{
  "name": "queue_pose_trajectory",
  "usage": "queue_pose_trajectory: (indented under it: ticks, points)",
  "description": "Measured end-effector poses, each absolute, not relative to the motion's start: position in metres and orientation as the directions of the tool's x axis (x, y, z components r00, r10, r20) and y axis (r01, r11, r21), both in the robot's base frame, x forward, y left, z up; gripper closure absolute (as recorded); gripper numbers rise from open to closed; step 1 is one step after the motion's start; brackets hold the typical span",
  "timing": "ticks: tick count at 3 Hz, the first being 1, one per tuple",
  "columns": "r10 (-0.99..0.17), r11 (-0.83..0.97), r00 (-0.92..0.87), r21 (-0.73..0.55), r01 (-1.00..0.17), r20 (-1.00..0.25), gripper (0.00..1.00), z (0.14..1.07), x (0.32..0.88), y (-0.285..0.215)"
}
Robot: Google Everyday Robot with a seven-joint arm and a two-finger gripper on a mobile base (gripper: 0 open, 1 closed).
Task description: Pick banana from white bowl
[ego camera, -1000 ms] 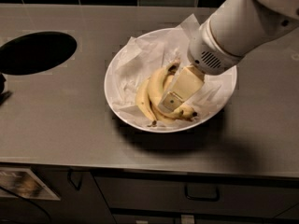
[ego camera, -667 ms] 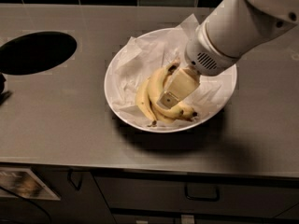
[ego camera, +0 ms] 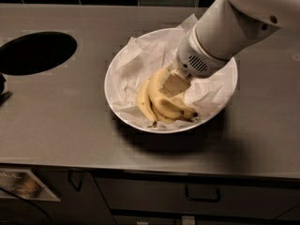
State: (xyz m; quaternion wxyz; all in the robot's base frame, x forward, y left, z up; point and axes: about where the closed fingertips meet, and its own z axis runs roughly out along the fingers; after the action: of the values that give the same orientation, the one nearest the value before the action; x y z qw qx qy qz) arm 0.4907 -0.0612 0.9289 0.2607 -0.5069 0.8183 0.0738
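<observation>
The white bowl [ego camera: 112,86] sits mid-counter, lined with crumpled white paper. A close bunch of yellow bananas lies in its front half. The banana [ego camera: 143,101] is the curved one on the bunch's left side, with a small black tip near the bowl's front rim. Its stem end is hidden under the gripper. A second banana [ego camera: 180,110] with a dark end lies to its right. My gripper [ego camera: 173,84] reaches down from the upper right into the bowl and hovers just above the top of the bunch.
A dark round hole [ego camera: 35,52] is cut into the grey counter [ego camera: 61,125] at the left. A dark tiled wall runs along the back. Drawers with handles [ego camera: 202,194] sit below the counter's front edge.
The gripper has moved slightly left and down, closer to the bananas. The bowl and the bananas have stayed in place.
</observation>
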Motion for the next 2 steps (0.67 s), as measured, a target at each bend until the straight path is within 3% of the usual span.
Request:
queue_pose_trajectory:
  ticks: [2]
  points:
    - [-0.818, 0.420, -0.329, -0.100, -0.902, -0.471, 0.52, 0.918, 0.480, -0.039]
